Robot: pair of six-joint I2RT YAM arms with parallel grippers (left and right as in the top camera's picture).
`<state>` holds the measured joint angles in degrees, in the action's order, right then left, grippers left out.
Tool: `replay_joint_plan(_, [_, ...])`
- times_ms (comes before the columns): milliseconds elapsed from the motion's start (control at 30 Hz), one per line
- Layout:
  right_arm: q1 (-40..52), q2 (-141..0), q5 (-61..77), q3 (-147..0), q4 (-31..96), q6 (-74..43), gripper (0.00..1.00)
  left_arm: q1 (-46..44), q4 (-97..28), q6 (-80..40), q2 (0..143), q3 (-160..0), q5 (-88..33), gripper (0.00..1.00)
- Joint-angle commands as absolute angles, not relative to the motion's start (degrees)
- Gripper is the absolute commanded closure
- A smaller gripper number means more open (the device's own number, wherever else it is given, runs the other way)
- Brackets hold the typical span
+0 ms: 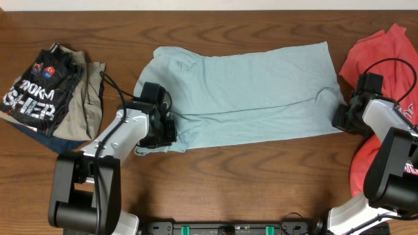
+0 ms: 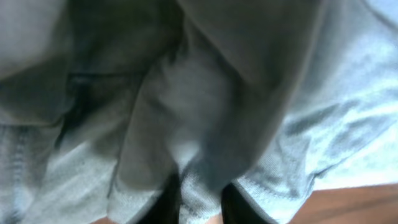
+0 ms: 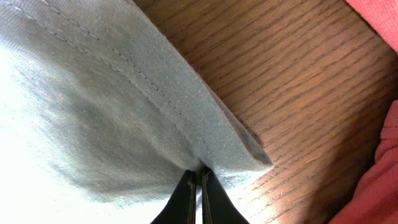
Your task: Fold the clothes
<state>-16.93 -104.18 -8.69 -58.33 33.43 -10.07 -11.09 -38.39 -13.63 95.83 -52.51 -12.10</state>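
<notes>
The pale blue-grey T-shirt [image 1: 248,91] lies spread across the middle of the table, its front part folded back on itself. My left gripper [image 1: 164,130] is at its front left corner, closing on a bunch of the shirt's cloth [image 2: 200,186]. My right gripper [image 1: 341,119] is at the front right corner, shut on the shirt's hemmed edge [image 3: 199,171]. The red T-shirt [image 1: 385,55] lies crumpled at the right edge, partly under my right arm, and shows in the right wrist view [image 3: 379,186].
A pile of other garments [image 1: 49,91], a black printed one on top of tan and blue ones, lies at the left. Bare wooden table [image 1: 261,176] runs along the front.
</notes>
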Motion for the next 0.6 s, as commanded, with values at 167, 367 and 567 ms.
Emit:
replay_joint_plan(167, [-16.75, -105.75, -8.12, -56.53, 34.26, -10.7, 0.95, -11.03, -38.83, -13.15, 94.94, -55.09, -12.49, 0.94])
replay_joint_plan(367, [-16.75, -105.75, -8.12, -56.53, 34.11, -10.7, 0.96, -8.99, -37.06, -13.17, 89.97, -63.11, -12.62, 0.94])
replay_joint_plan(567, [-16.75, -105.75, -7.38, -56.53, 34.11, -10.68, 0.97, -4.27, -32.77, -19.07, 88.51, -64.45, -7.51, 0.94])
